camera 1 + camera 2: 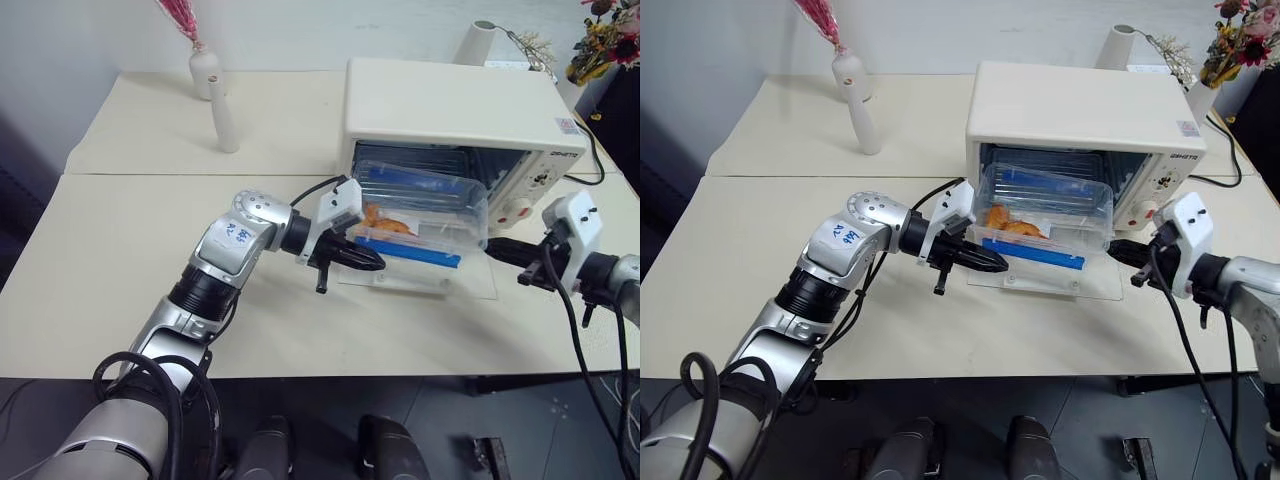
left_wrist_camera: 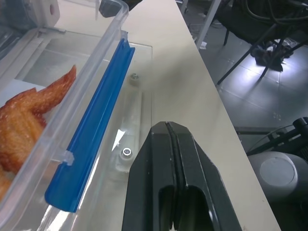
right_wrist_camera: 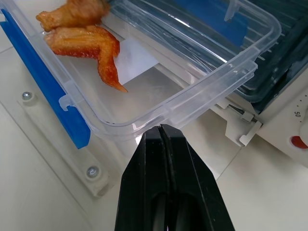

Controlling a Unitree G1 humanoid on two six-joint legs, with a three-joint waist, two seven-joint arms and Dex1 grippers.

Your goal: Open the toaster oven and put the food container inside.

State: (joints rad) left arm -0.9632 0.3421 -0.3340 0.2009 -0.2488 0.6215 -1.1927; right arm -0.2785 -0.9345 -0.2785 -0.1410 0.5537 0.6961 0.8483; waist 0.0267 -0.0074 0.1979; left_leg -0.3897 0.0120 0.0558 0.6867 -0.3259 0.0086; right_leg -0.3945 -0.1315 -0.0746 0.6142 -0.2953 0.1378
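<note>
Toaster oven: cream-white, at 12 o'clock on the table, glass door dropped flat toward 6 o'clock, knobs and red button on its 3 o'clock side.
Food container: clear box with blue clip strips, fried chicken wings inside, resting on the lowered door, far end entering the oven mouth.
Left gripper: fingers pressed shut, empty, tips at the container's 9 o'clock end beside the blue strip.
Right gripper: fingers shut, empty, tips against the container's 3 o'clock rim.
Background: white vase and slim bottle at 11 o'clock.
</note>
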